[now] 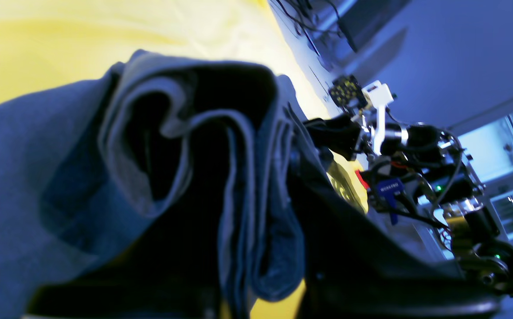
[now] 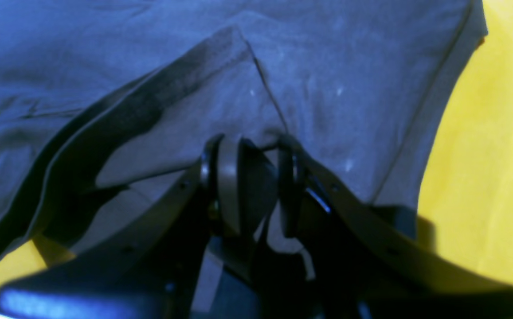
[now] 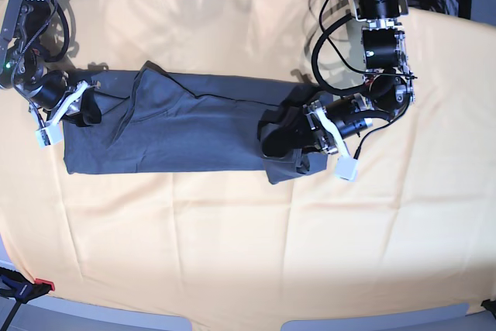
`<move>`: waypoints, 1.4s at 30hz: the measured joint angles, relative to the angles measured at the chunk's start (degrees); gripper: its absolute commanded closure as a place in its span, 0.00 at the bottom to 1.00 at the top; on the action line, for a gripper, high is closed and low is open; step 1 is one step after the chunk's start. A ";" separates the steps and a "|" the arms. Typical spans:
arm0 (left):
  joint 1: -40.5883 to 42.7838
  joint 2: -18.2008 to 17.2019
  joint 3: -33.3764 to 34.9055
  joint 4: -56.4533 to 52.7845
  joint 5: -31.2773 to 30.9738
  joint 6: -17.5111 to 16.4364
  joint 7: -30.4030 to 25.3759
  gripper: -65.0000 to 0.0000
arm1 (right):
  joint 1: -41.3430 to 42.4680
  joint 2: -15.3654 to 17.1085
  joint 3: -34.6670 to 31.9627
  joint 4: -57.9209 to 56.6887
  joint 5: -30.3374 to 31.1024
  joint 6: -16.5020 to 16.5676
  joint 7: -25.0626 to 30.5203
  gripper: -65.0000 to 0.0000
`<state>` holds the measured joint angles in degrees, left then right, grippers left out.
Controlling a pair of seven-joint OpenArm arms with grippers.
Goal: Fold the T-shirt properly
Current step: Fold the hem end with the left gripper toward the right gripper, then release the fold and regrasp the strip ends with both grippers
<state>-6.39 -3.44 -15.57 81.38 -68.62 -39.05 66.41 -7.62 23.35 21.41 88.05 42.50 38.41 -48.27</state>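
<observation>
Across the desk (image 3: 232, 269) lies an orange-yellow cloth (image 3: 232, 215); the T-shirt (image 3: 186, 125) is on it, a long dark band running 9 to 3 o'clock, just above centre. Left arm (image 3: 380, 44) comes down from 1 o'clock, left gripper (image 3: 291, 141) at the shirt's 3 o'clock end, jaws pressed together on bunched folds of fabric. Right gripper (image 2: 256, 177) at the 9 o'clock end, jaws part open above the T-shirt, holding nothing.
</observation>
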 measured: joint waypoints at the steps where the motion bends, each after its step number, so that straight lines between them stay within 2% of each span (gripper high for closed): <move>1: 0.00 0.28 0.48 0.00 -1.16 0.00 0.26 0.80 | 0.00 0.00 0.02 0.00 0.00 0.00 0.02 0.74; 3: 0.02 0.42 1.66 0.00 -5.53 0.07 0.68 0.54 | 0.00 0.00 0.00 0.00 0.00 0.00 0.00 0.74; 4: -0.02 0.42 2.34 0.00 -7.54 0.09 1.03 0.44 | 0.00 0.00 0.02 0.00 0.00 0.00 0.02 0.74; 5: 0.00 0.44 2.93 0.00 -9.40 0.04 1.31 0.39 | 0.00 0.00 0.00 0.00 0.00 0.00 0.00 0.74; 9: 0.00 0.46 3.13 0.00 -13.25 0.00 1.49 0.37 | 0.00 0.00 0.02 0.00 0.00 0.00 0.00 0.74; 12: -0.09 0.46 2.16 0.00 -13.42 0.00 1.57 0.37 | 0.00 0.00 0.00 0.00 0.00 0.00 0.00 0.74; 15: -0.09 0.42 1.95 0.00 -13.38 0.00 4.87 0.37 | 0.00 0.00 0.02 0.00 0.00 0.00 0.00 0.74; 17: -0.07 0.39 1.97 0.00 -12.98 -0.02 6.95 0.40 | 0.02 0.00 0.00 0.00 0.00 0.00 0.00 0.74; 18: -0.09 0.37 1.97 0.00 -11.85 -0.15 7.10 0.46 | 0.00 0.00 0.02 0.00 0.00 0.00 0.00 0.74; 20: -0.11 0.42 1.46 0.00 -7.37 -0.48 6.78 0.69 | 0.00 0.00 0.02 0.00 0.00 0.00 0.00 0.74; 22: -0.04 0.39 0.44 0.00 -1.07 -0.55 6.29 0.99 | 0.02 0.00 0.02 0.00 0.44 0.00 -0.17 0.74; 24: 0.04 0.28 -0.26 0.00 4.52 -0.46 5.60 1.00 | 0.17 0.11 0.00 0.00 1.75 0.00 -0.39 0.74; 26: 0.72 0.35 -0.24 0.00 5.42 -0.48 4.94 1.00 | 0.87 0.13 0.02 0.00 2.54 0.02 -0.44 0.74; 30: 3.61 0.61 3.06 0.00 -3.78 -0.52 5.42 1.00 | 2.60 0.11 0.02 0.00 2.56 0.02 -0.39 0.74; 33: 4.68 0.61 6.27 0.00 -6.47 -0.52 8.92 1.00 | 3.37 0.11 0.02 0.00 2.51 0.00 -0.44 0.74; 37: 4.44 0.57 9.09 0.00 -7.26 -0.50 13.66 1.00 | 3.65 0.13 0.02 0.00 2.56 0.00 -0.42 0.74; 42: 0.66 -1.18 7.43 0.02 -7.13 -0.48 14.21 1.00 | 3.65 0.13 0.02 0.00 2.54 0.00 -0.42 0.74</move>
<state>-5.74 -4.62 -8.14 81.41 -75.75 -39.53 80.62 -3.97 23.49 21.43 88.05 45.04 38.41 -48.69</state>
